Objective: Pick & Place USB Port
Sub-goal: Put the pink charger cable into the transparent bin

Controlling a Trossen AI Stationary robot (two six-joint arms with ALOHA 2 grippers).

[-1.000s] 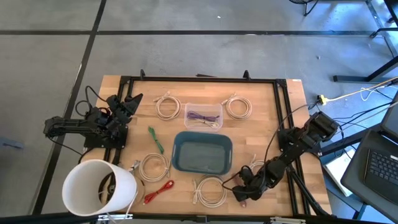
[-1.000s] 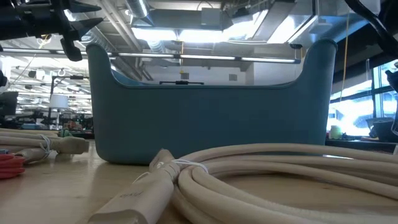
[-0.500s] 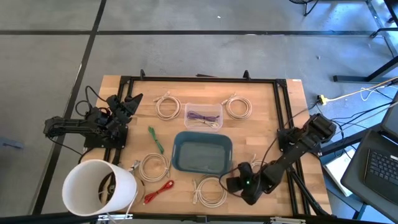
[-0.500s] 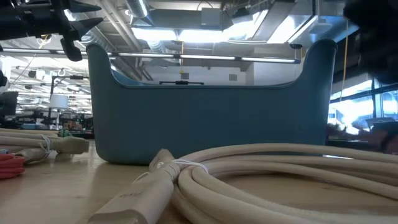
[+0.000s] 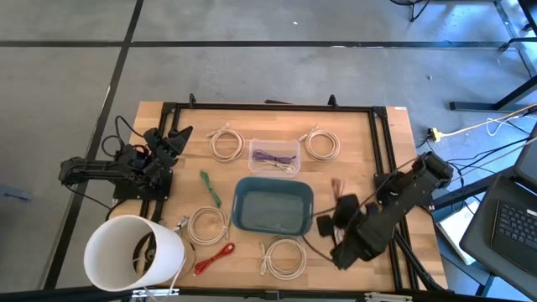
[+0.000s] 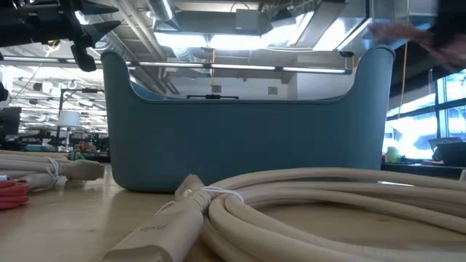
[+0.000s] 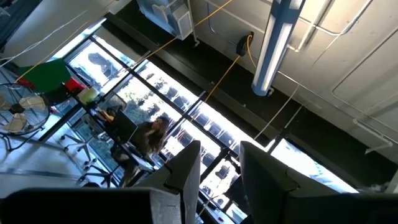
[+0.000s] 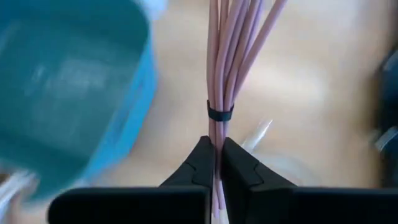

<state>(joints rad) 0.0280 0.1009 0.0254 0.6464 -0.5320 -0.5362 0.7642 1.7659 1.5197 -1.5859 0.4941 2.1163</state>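
Observation:
A pink USB cable bundle (image 8: 227,56), bound by a black tie (image 8: 219,113), is up in the air just right of the blue bin (image 5: 273,205). My right gripper (image 5: 342,204) is shut on it. The low view shows the bundle as a pink blur (image 6: 397,30) at the upper right. My left gripper (image 5: 174,138) waits at the table's left edge. It is open (image 7: 219,180), with nothing between its fingers. My right gripper pinches the pink bundle between its two fingers (image 8: 202,158), on the stretch just short of the black tie (image 8: 216,129). It comes from above, slanting down, with the fingers along the strands. The bundle reaches out past the fingertips, clear of the table.
A clear box of purple cables (image 5: 274,157) sits behind the bin. White cable coils (image 5: 284,256) (image 5: 208,225) (image 5: 321,144) (image 5: 225,143), a green cable (image 5: 210,189) and a red one (image 5: 214,257) lie around it. A white bucket (image 5: 134,252) stands near left. Black rails (image 5: 382,143) frame the table.
My right gripper has risen from the table's near right part and gone toward the far edge, beside the bin's right wall, tipping as it went. The pink bundle came up with it and is now lifted clear of the table.

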